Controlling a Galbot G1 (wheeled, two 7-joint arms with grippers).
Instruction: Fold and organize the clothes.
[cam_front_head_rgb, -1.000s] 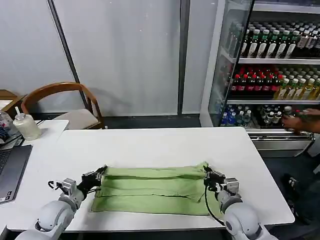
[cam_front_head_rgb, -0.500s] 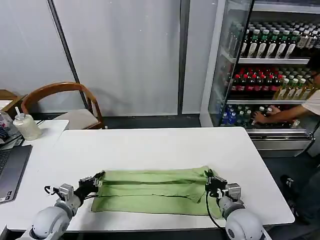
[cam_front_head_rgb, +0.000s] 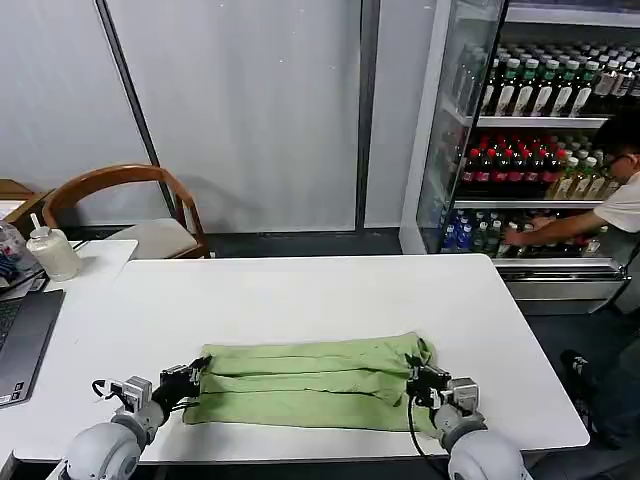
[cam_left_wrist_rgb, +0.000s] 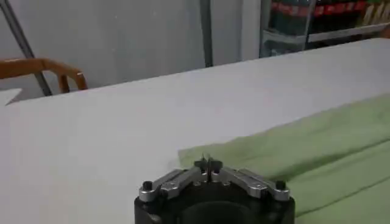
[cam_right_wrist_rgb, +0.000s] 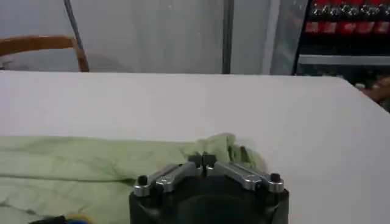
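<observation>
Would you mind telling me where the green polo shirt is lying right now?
In the head view, the green polo shirt lies folded into a long band near the white table's front edge, between the left gripper and right gripper.

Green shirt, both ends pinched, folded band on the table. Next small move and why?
Probably keep drawing the pinched upper layer toward the table's near edge, then release. The left gripper and right gripper are shut on opposite ends of the green shirt, whose lengthwise folds lie stacked on the white table. A lower strip is uncovered nearer the robot, so this fold looks unfinished.
</observation>
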